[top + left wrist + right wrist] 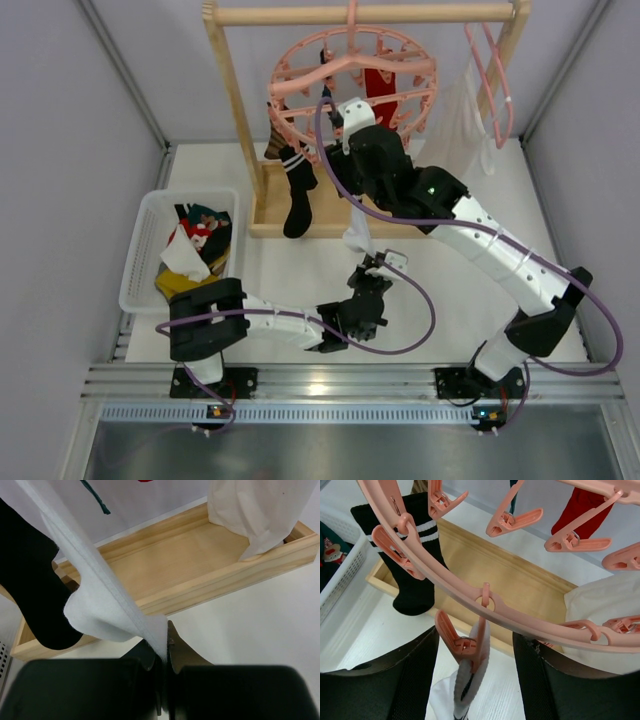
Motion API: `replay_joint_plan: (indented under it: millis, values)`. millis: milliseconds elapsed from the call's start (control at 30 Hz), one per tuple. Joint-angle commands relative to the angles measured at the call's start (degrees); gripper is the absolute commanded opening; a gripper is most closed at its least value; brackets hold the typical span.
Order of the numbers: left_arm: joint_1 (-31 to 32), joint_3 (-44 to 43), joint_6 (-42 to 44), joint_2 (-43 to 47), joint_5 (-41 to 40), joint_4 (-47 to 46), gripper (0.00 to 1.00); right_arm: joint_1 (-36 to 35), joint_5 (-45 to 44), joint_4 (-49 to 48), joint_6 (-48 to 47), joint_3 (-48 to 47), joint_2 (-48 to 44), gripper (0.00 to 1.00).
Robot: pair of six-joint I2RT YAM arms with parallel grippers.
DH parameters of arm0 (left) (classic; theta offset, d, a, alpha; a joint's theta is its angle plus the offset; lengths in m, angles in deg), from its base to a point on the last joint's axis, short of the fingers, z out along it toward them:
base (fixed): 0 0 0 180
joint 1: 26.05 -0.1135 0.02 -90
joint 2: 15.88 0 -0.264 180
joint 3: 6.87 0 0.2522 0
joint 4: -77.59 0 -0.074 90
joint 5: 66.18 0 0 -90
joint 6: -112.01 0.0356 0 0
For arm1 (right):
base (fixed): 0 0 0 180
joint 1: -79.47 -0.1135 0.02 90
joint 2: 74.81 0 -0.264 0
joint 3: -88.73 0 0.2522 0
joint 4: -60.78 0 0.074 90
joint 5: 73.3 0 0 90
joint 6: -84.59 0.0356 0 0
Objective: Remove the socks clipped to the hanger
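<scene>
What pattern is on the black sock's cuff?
White stripes across the black fabric sock; clearest in the right wrist view.

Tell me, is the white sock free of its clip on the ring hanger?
No: in the right wrist view a pink clip grips the white sock just under the hanger.

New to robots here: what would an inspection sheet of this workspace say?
Surface: white table with a wooden rack on it.
Job's things: pink ring hanger holds a white sock, black striped sock, red sock.
Clutter: white basket of mixed fabric items, left.
Tools: left tool shut on the white sock; right tool open around its clip.
Cables: purple cables loop along both arms.
Surroundings: grey walls; white garment hanging on the rack.
</scene>
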Motion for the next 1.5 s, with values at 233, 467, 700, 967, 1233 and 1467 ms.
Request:
replay_joint_plan:
  millis: [233,467,700,967,1233,1467]
  values:
    - [0.64,-1.84,0.70,-0.28,-0.31,-2.88,0.00,-0.62,-0.59,-4.69,-0.52,-3.87,0.88,0.54]
    - [0.64,-1.58,0.87,-0.63,-0.22,-2.88,0.00,-0.62,-1.65,-5.40,-0.78,-3.87,1.06,0.37]
    - [0.56,-0.35,-0.53,0.42,-0.58,-2.88,0.00,-0.53,-2.36,-5.57,-0.70,-3.08,0.01,0.18]
    - [-0.59,3.43,-3.51,7.79,-2.94,2.56,0.00,1.31,0.98,-6.45,0.62,2.01,-4.38,0.60]
    - [-8.49,3.26,-23.97,27.82,-0.92,36.88,0.00,2.37,6.34,-7.59,2.11,9.04,-11.06,0.84]
    - [-25.14,-4.21,-40.87,36.71,6.61,65.90,0.00,2.37,11.26,-10.93,4.66,19.84,-23.00,0.99]
